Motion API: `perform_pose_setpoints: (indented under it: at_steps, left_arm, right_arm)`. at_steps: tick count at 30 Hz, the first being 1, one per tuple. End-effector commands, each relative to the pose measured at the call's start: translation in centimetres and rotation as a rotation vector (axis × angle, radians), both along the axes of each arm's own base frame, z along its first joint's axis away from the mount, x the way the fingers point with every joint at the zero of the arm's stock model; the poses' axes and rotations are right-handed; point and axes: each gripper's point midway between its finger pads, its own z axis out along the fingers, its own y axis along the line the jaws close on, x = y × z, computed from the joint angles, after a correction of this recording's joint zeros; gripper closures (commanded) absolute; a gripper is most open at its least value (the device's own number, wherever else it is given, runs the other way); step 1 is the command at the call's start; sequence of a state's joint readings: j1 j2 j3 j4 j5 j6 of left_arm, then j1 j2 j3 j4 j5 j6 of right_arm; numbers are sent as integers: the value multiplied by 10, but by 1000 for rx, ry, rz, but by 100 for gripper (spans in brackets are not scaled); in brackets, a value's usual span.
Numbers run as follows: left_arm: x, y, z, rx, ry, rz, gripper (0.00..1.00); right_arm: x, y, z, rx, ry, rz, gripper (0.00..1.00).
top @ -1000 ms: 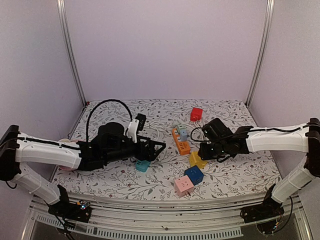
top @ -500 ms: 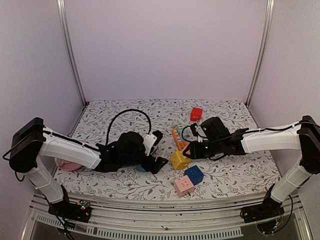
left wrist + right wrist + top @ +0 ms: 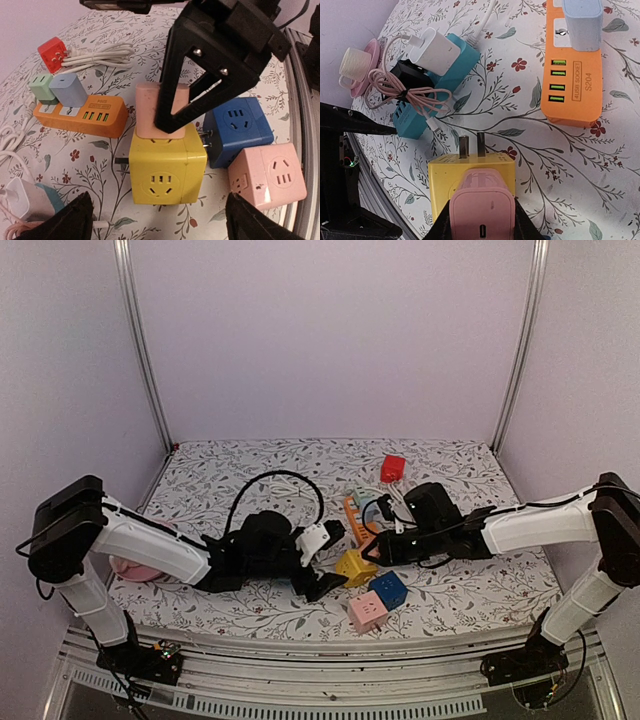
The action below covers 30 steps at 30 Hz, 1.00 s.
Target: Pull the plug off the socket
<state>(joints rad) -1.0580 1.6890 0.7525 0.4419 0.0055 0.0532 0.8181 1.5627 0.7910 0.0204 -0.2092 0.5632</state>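
Observation:
A yellow cube socket [image 3: 352,565] sits mid-table with a pink plug [image 3: 482,205] pushed into one face. My right gripper [image 3: 370,547] is shut on the pink plug, one finger on each side of it [image 3: 482,222]. In the left wrist view the yellow cube [image 3: 167,165] lies just ahead of my left gripper [image 3: 160,225]. That gripper is open and its two black fingertips do not touch the cube. The pink plug [image 3: 145,110] shows there above the cube, partly hidden by the right gripper's black finger. In the top view my left gripper [image 3: 332,560] is just left of the cube.
An orange power strip [image 3: 360,520] with two chargers lies behind the cube. A blue cube [image 3: 388,588] and a pink cube [image 3: 367,612] sit close to its near right. A teal socket [image 3: 435,75] with a white charger and coiled cable lies left. A red plug [image 3: 393,467] is far back.
My right gripper has carried the yellow cube with the pink plug leftward toward the table's middle. My left gripper has swung right, away from the teal socket, up to the cube.

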Motion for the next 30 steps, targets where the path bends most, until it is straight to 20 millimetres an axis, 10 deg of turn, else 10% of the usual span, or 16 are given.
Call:
perform_pose_setpoints:
  at_steps: [1, 22, 30]
  left_arm:
    - [-11, -18, 1, 1, -30, -97, 10]
    - [-1, -40, -38, 114, 70, -88, 32]
    - [-3, -42, -38, 83, 101, -77, 60]
  right_arm:
    - [-1, 4, 8, 46, -28, 12, 86]
    - [-10, 1, 6, 82, -5, 13, 86]
    - [-14, 0, 4, 94, 10, 16, 86]
